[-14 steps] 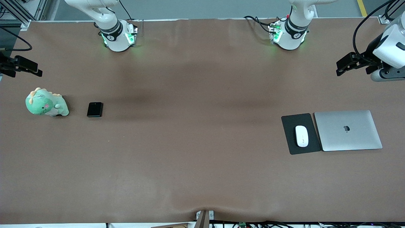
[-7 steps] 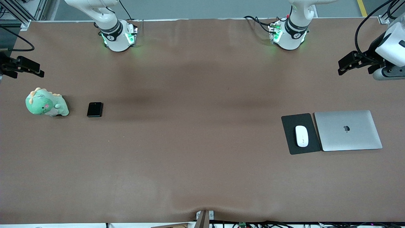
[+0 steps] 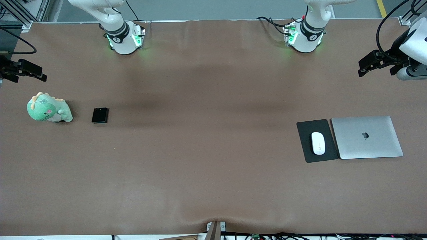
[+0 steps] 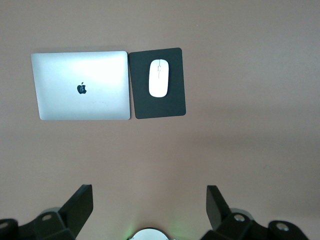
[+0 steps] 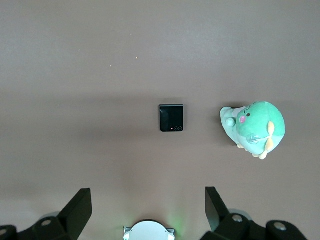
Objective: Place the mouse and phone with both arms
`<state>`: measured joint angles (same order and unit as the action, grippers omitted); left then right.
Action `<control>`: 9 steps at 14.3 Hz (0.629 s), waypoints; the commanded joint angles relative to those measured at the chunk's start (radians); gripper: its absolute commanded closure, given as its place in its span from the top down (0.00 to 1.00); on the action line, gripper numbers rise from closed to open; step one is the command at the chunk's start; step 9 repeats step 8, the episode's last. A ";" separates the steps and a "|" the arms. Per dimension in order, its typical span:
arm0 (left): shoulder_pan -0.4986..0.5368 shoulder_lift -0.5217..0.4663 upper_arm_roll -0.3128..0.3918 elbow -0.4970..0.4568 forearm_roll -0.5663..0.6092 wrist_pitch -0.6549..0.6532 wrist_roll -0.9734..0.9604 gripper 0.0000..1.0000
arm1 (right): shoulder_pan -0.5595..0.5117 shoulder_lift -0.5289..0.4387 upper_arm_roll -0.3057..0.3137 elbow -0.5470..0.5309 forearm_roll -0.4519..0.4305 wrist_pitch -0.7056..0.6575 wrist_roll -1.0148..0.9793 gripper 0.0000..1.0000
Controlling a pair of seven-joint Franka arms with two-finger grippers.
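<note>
The white mouse (image 3: pixel 318 143) (image 4: pixel 159 78) lies on a dark pad (image 3: pixel 307 128) (image 4: pixel 165 107) toward the left arm's end of the table. The black folded phone (image 3: pixel 100 115) (image 5: pixel 171 117) lies on the bare table toward the right arm's end, beside a green plush. My left gripper (image 3: pixel 362 68) (image 4: pixel 150 192) hangs open high over bare table, apart from the mouse, with nothing between its fingers. My right gripper (image 3: pixel 41 75) (image 5: pixel 148 195) also hangs open and empty, high over the table's edge at the right arm's end, apart from the phone.
A closed silver laptop (image 3: pixel 367 137) (image 4: pixel 80 85) lies against the pad on the side toward the table's end. The green plush dinosaur (image 3: pixel 49 108) (image 5: pixel 255 127) sits between the phone and the table's end. Both arm bases (image 3: pixel 125 38) (image 3: pixel 303 36) glow green.
The left gripper has drifted a little toward its end of the table and toward the bases' edge. The right gripper has barely shifted. Mouse and phone have not moved.
</note>
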<state>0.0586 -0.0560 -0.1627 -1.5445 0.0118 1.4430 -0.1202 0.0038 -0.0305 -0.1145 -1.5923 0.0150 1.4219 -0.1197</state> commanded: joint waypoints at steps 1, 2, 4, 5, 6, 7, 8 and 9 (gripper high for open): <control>0.010 -0.010 0.002 0.007 -0.026 -0.007 0.028 1.00 | 0.008 -0.028 0.003 -0.029 -0.024 0.012 0.014 1.00; 0.009 -0.010 0.002 0.007 -0.021 -0.007 0.030 1.00 | 0.008 -0.029 0.003 -0.029 -0.024 0.012 0.014 1.00; 0.009 -0.010 0.002 0.007 -0.019 -0.007 0.028 1.00 | 0.008 -0.029 0.003 -0.029 -0.024 0.012 0.014 1.00; 0.009 -0.010 0.002 0.006 -0.018 -0.009 0.028 1.00 | 0.010 -0.028 0.003 -0.029 -0.024 0.012 0.014 1.00; 0.009 -0.010 0.002 0.006 -0.018 -0.009 0.028 1.00 | 0.010 -0.028 0.003 -0.029 -0.024 0.011 0.014 1.00; 0.009 -0.010 0.002 0.006 -0.018 -0.010 0.028 1.00 | 0.010 -0.028 0.003 -0.029 -0.024 0.011 0.014 1.00; 0.009 -0.010 0.002 0.006 -0.016 -0.010 0.027 1.00 | 0.008 -0.028 0.003 -0.029 -0.024 0.011 0.014 1.00; 0.009 -0.010 0.002 0.006 -0.016 -0.010 0.027 1.00 | 0.008 -0.028 0.003 -0.029 -0.024 0.011 0.014 1.00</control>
